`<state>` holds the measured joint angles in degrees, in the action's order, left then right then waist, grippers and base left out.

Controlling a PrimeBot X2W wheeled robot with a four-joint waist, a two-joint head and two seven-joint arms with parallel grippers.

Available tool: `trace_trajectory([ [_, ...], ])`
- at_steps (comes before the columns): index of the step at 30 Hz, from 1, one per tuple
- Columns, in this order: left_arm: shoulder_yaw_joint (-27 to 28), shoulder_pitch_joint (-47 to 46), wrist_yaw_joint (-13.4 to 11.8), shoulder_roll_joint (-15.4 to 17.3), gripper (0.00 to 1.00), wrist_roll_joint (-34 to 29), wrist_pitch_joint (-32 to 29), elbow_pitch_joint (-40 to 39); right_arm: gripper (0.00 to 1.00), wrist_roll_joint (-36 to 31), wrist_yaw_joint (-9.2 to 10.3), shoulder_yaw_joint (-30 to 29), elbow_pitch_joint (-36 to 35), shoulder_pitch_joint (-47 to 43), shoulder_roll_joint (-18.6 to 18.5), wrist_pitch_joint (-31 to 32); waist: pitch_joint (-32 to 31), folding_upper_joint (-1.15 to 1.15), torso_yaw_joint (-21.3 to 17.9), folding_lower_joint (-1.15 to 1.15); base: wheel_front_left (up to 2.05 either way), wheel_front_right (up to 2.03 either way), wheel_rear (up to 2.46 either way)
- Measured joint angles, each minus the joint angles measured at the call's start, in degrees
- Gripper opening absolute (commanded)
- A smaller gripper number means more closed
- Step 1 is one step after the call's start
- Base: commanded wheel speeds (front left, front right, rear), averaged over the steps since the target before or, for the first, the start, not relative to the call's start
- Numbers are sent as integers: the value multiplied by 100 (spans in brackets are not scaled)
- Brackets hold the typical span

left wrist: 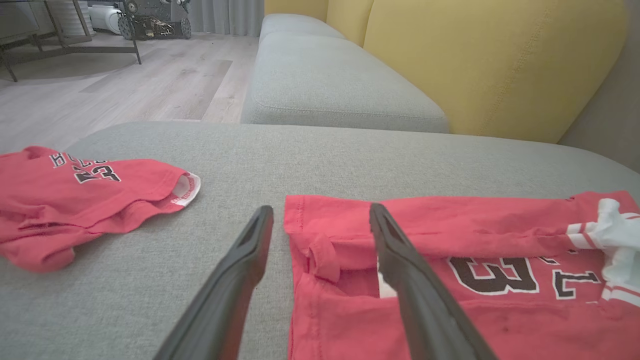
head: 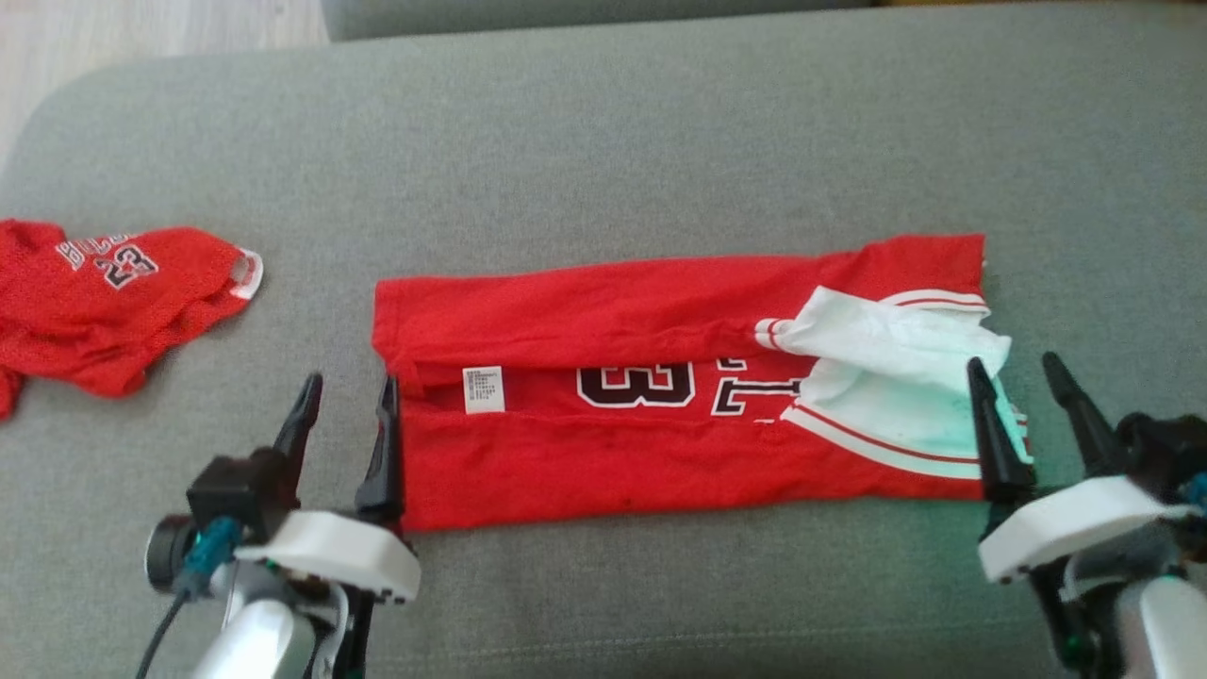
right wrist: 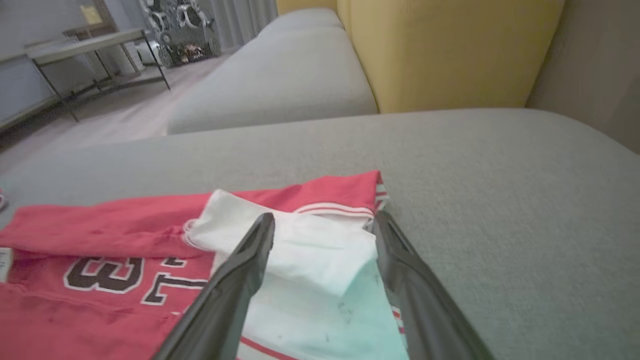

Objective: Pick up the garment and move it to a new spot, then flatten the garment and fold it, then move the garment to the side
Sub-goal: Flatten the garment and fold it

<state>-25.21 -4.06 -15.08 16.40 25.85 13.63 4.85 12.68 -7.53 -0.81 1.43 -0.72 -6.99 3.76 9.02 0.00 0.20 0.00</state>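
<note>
Folded red jersey [head: 613, 453] lies btwn two spread claws on grey sofa [head: 603, 141].
L claw [head: 350, 379] at its plain end, R claw [head: 1012, 361] over white-trimmed end (both empty).

I count two red mesh jerseys with black-and-white numbers: a folded jersey [head: 603, 471] in the middle, a crumpled jersey [head: 104, 311] at the left. One white rectangular label [head: 484, 389]. Two grippers, the left gripper [head: 350, 379] and the right gripper [head: 1013, 360], each with two dark fingers.
</note>
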Motion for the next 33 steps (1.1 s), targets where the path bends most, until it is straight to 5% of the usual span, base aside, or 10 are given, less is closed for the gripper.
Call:
trace_trajectory([
  [13, -148, -688, 183, -21, 100, -107, 8, 73, 100, 334, 0, -89, 1248, 1072, -464, 1189, 705, 0, 149, 1, 0, 0, 0],
  [23, -165, -896, 255, -74, 100, -148, 18, 200, 100, 833, 0, 43, 1397, 1452, -639, 2127, 956, 0, 259, 0, 0, 0, 0],
  [24, -162, -911, 256, -76, 100, -148, 25, 213, 89, 882, 0, 32, 1373, 1452, -643, 2190, 967, 0, 260, 0, 0, 0, 0],
  [25, -160, -921, 257, -80, 100, -149, 59, 224, 89, 903, 0, 31, 1352, 1451, -647, 2276, 971, 0, 260, 0, 0, 0, 0],
  [26, -159, -922, 258, -85, 100, -149, 59, 227, 16, 939, 0, 32, 1308, 1451, -647, 2332, 974, 0, 257, 0, 0, 0, 0],
  [27, -159, -922, 285, -90, 100, -149, 59, 231, 0, 987, 0, 33, 1278, 1447, -646, 2362, 975, 0, 253, 0, 0, 0, 0],
  [33, -142, -922, 300, -105, 100, -158, 59, 263, 0, 999, 0, 51, 1076, 1332, -614, 2336, 923, 0, 185, 1, 0, 0, 0],
])
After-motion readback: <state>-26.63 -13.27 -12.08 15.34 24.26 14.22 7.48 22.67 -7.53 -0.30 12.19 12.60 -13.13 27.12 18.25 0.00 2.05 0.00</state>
